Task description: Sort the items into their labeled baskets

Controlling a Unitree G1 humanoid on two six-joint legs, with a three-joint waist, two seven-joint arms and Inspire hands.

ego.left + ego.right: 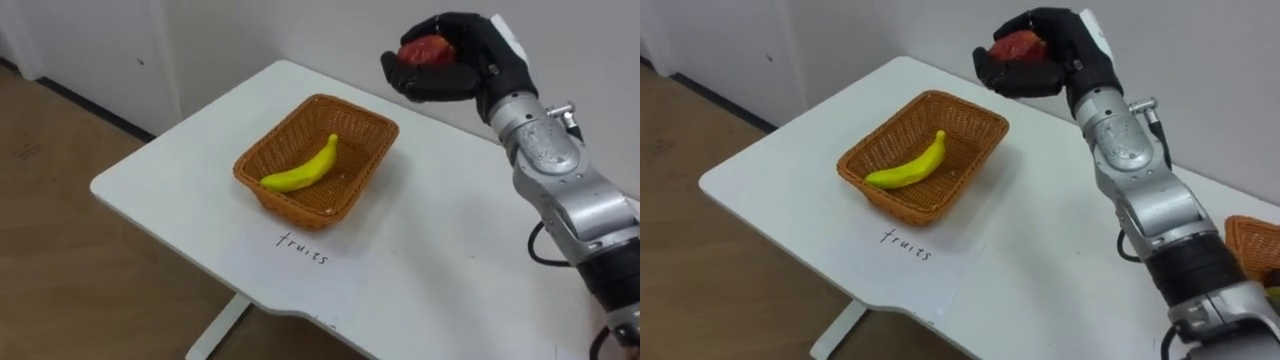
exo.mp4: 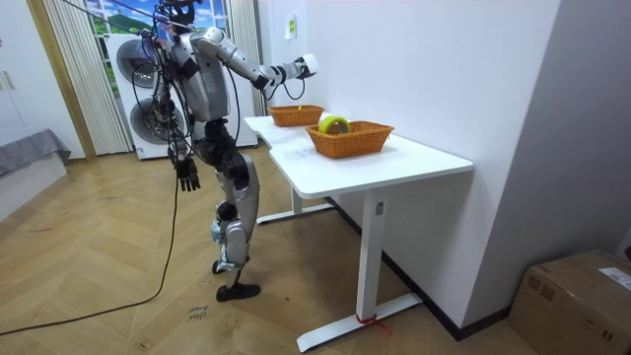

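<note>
Left eye view: my right hand [image 1: 472,66] is raised above the far side of the white tabletop [image 1: 440,230], fingers curled round a red fruit [image 1: 427,49], palm turned sideways. Down from the hand and to its left, nearer me, sits a wicker basket [image 1: 290,208]. A yellow banana [image 1: 303,167] lies diagonally inside it. A handwritten paper label [image 1: 303,247] lies just beside the basket's near edge.

Room view: I stand at the tabletop's far end, right arm stretched out, the hand above the basket. My left hand [image 2: 187,175] hangs at my side, fingers loose, holding nothing. A second wicker basket [image 2: 350,141], well off from the right hand, holds a yellow-green object [image 2: 334,124].

Right eye view: same grasp on the fruit; the second basket's rim shows beside my right forearm.
</note>
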